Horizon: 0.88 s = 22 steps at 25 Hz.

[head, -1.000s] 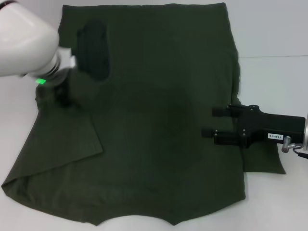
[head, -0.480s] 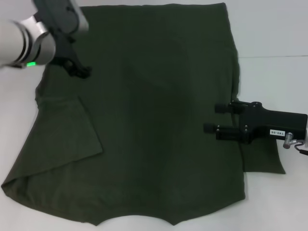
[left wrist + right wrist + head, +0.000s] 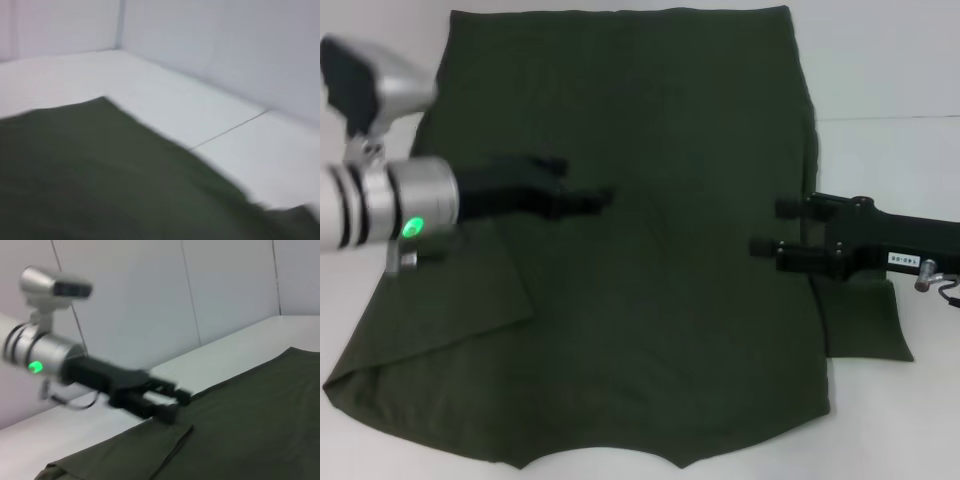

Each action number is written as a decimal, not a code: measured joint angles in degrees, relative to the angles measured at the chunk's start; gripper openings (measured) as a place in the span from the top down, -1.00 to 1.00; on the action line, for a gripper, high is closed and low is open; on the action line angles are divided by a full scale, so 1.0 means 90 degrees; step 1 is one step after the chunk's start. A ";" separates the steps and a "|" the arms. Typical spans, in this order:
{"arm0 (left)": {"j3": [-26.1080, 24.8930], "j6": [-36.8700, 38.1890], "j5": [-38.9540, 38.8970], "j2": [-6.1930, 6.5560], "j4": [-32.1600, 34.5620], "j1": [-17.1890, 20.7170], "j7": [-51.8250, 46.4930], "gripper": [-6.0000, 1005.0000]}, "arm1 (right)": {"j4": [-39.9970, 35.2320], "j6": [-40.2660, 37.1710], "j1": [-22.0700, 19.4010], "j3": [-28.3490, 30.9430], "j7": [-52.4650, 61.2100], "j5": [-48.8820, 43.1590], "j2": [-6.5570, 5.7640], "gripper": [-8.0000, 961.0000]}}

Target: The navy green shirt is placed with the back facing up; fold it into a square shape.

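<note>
Shirt (image 3: 650, 260) lay flat on white desk (image 3: 890, 70), dark olive, covering most of desk surface in head view. L sleeve (image 3: 460, 290) was folded inward over shirt body, its edge forming a diagonal flap. R sleeve (image 3: 865, 325) lay flat, sticking out past shirt's R edge. Edge of shirt nearest robot showed a shallow curved notch at centre.

L hand (image 3: 585, 198) was over shirt's L portion, above the folded sleeve, fingers pointing toward shirt centre. Fingers looked spread apart, nothing between them; they were above cloth, not touching it. Green light showed on L wrist.

R hand (image 3: 775, 228) was at shirt's R edge, just above R sleeve, pointing inward toward shirt centre. Two fingers were spread apart, one above the other in head view, gripping nothing visible.

L wrist view: shirt (image 3: 100, 180) edge and bare desk (image 3: 200, 115) beyond, w/ a seam line on desk; own fingers not shown.

R wrist view: L hand (image 3: 172, 405) seen across shirt (image 3: 250, 425), low over cloth near folded sleeve edge.
</note>
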 joint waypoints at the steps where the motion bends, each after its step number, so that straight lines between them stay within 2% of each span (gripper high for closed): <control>1: -0.0190 0.0386 -0.0325 0.0073 -0.0307 0.0038 0.0141 -0.73 | 0.0000 0.0000 0.0000 0.0000 0.0000 0.0000 0.0000 -0.72; 5: -0.0928 0.1976 -0.1034 0.0411 -0.1502 0.0183 0.0929 -0.73 | -0.0044 -0.0035 0.0073 0.0118 0.0561 0.0007 -0.0081 -0.71; 7: -0.1088 0.2581 -0.1108 0.0481 -0.1849 0.0368 0.1486 -0.73 | -0.0053 -0.0093 0.0135 0.0165 0.0944 0.0010 -0.0150 -0.71; 10: -0.1113 0.2887 -0.1100 0.0414 -0.1802 0.0775 0.2123 -0.73 | -0.0131 -0.0139 0.0237 0.0127 0.1684 0.0002 -0.0275 -0.71; 14: -0.1149 0.3106 -0.1065 0.0375 -0.1778 0.1190 0.2576 -0.73 | -0.0177 -0.0238 0.0349 0.0085 0.3004 -0.0058 -0.0566 -0.71; 22: -0.1196 0.3183 -0.0961 0.0384 -0.1793 0.1222 0.2646 -0.73 | -0.0235 -0.0509 0.0278 0.0086 0.5122 -0.0648 -0.1223 -0.71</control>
